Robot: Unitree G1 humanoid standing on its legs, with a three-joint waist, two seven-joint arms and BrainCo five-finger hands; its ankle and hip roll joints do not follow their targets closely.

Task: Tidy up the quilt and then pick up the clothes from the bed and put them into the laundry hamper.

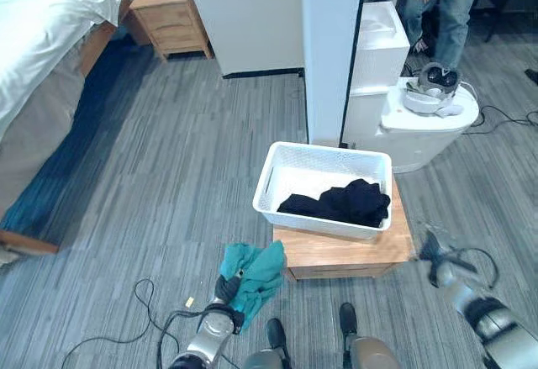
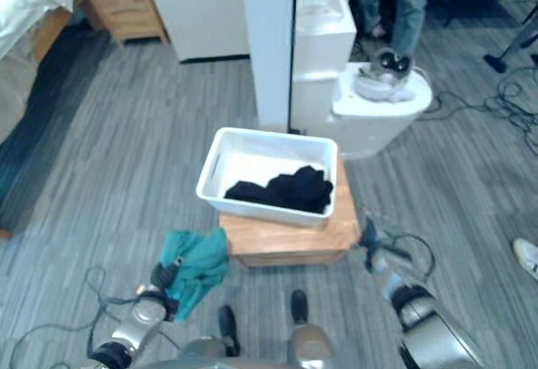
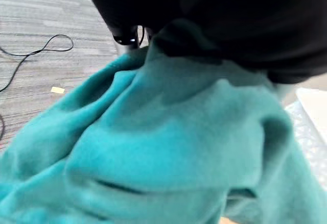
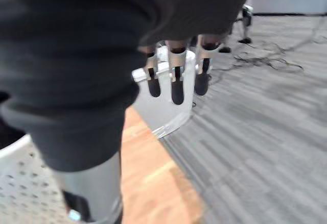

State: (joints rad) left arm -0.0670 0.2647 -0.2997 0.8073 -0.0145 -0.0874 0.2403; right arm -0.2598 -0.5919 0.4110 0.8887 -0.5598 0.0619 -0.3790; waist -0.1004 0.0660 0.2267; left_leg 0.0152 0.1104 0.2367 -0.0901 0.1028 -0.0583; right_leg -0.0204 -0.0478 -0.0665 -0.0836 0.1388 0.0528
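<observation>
Low at the robot's left, just short of the wooden tabletop (image 1: 353, 250), the left hand (image 1: 225, 290) carries a teal garment (image 1: 255, 271), bunched and draped over the hand so that the cloth hangs clear of the floor. From the left wrist view the teal folds cover the hand's fingers, which are curled into the cloth and hold the bundle up. The garment sits beside the near left corner of the tabletop, not yet over the white laundry hamper (image 1: 286, 160), which stands on that tabletop with a black piece of clothing (image 1: 345, 202) already lying along its near side. That leaves the back part bare, which looks like the natural spot for the teal piece, and the hamper's low perforated wall should be easy to pass over from this side.

The right hand (image 4: 176, 76) hangs off the far right edge of the tabletop, fingers straight and holding nothing, likely kept out of the way.

Well apart at the upper left, the bed (image 1: 50, 16) shows a white quilt (image 1: 59, 3) lying somewhat creased.
</observation>
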